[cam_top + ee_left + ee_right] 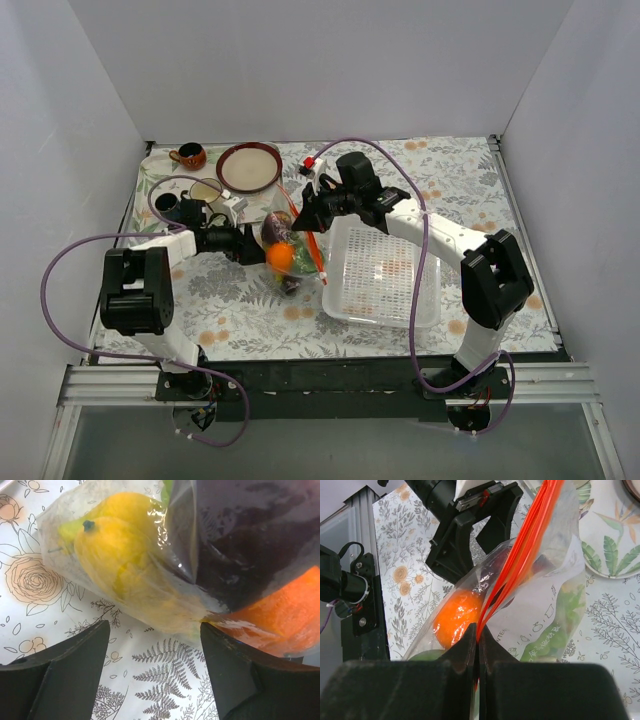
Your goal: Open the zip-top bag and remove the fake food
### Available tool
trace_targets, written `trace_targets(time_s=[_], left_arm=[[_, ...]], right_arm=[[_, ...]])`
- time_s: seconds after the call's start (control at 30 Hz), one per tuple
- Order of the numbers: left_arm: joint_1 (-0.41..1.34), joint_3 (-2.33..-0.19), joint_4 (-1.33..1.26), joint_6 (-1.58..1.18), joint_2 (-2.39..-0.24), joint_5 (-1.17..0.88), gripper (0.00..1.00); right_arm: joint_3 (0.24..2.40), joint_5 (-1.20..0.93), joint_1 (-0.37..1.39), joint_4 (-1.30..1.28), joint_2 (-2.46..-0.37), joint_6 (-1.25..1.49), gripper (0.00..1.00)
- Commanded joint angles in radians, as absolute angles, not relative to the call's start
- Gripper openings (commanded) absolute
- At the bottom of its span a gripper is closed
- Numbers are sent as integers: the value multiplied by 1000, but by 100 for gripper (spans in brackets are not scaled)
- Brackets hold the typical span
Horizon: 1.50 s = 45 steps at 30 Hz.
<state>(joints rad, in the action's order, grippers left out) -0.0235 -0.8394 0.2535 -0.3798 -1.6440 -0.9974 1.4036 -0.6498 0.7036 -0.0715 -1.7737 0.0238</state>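
Top view: zip-top bag [290, 252] sits mid-worktop, just left of the basket [338, 300]. To open it well, I'd anchor one wall and peel the other steadily.
Left wrist: left gripper [155, 630] spread, fake food [115, 555] bulging at its tips, unclamped.
Right wrist: right gripper [477, 636] pinches the zip strip [520, 555].

left gripper [154, 635] fingers spread wide | zip-top bag [172, 510] right ahead, over floral cloth [30, 580] | inside: yellow fruit [115, 555], dark purple piece [250, 540], orange [280, 615] packed tight

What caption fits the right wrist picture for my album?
Right gripper pinches the zip-top bag by its zip strip, orange inside.
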Motion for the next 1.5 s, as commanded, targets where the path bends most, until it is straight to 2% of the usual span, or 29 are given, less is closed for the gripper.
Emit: trace_targets(time_s=[0.0,0.07,0.1,0.17,0.2,0.23,0.3,0.37,0.4,0.43,0.53,0.57,0.6,0.63,0.67,0.7,0.93,0.97,1.03,1.07,1.13,1.2,1.27,1.33,1.47], left_arm=[[28,-833,181,-428,-1655,-1022,60],[34,-844,155,-452,-1666,-1054,49],[37,-851,152,-478,-1678,-1068,34],[37,-900,199,-480,-1680,-1118,21],[34,-923,242,-459,-1675,-1132,10],[28,-974,338,-402,-1658,-1149,9],[-32,-1031,444,-358,-1631,-1193,12],[-99,-1157,646,-263,-1594,-1230,30],[-192,-1211,711,-230,-1585,-1270,38],[-248,-1260,768,-213,-1577,-1281,53],[-495,-1449,941,-154,-1568,-1347,65],[-553,-1495,1036,-85,-1581,-1364,72],[-652,-1564,1089,-42,-1592,-1377,74],[-687,-1600,1154,42,-1604,-1391,75],[-710,-1623,1325,222,-1639,-1390,76],[-725,-1621,1388,250,-1646,-1378,76],[-680,-1407,1385,393,-1575,-1313,77],[-660,-1391,1385,402,-1569,-1271,76],[-591,-1355,1385,428,-1549,-1218,76],[-572,-1323,1385,434,-1543,-1200,76],[-529,-1293,1385,455,-1525,-1143,76],[-523,-1288,1385,448,-1531,-1111,76],[-525,-1308,1388,395,-1561,-1075,75],[-525,-1333,1388,368,-1572,-1011,74],[-517,-1296,1388,379,-1549,-885,68]], right_arm=[[1408,-695,716,-18,-1733,51,1],[1410,-706,719,-9,-1736,63,1],[1416,-710,721,-11,-1741,75,1],[1436,-724,738,-11,-1752,84,1],[1475,-723,747,-12,-1769,81,1],[1498,-721,758,-43,-1778,75,1],[1578,-710,804,-64,-1810,63,1],[1641,-707,846,-93,-1838,61,1],[1669,-709,860,-101,-1870,63,1],[1727,-712,870,-103,-1885,75,1],[1819,-739,902,-74,-1956,157,1],[1834,-773,910,-40,-1973,193,1],[1839,-785,913,38,-1995,236,1],[1844,-788,916,64,-2003,264,1],[1833,-782,920,83,-2008,302,1],[1815,-775,922,107,-2000,310,1],[1462,-516,900,57,-1836,247,1],[1447,-405,897,14,-1830,235,2],[1468,-289,897,-101,-1856,206,13],[1488,-205,896,-195,-1877,204,27],[1541,-160,894,-274,-1930,201,32],[1554,-112,897,-325,-1944,199,42],[1552,-40,896,-327,-1933,201,64],[1552,-8,894,-328,-1905,192,68],[1526,36,879,-337,-1862,160,68]])
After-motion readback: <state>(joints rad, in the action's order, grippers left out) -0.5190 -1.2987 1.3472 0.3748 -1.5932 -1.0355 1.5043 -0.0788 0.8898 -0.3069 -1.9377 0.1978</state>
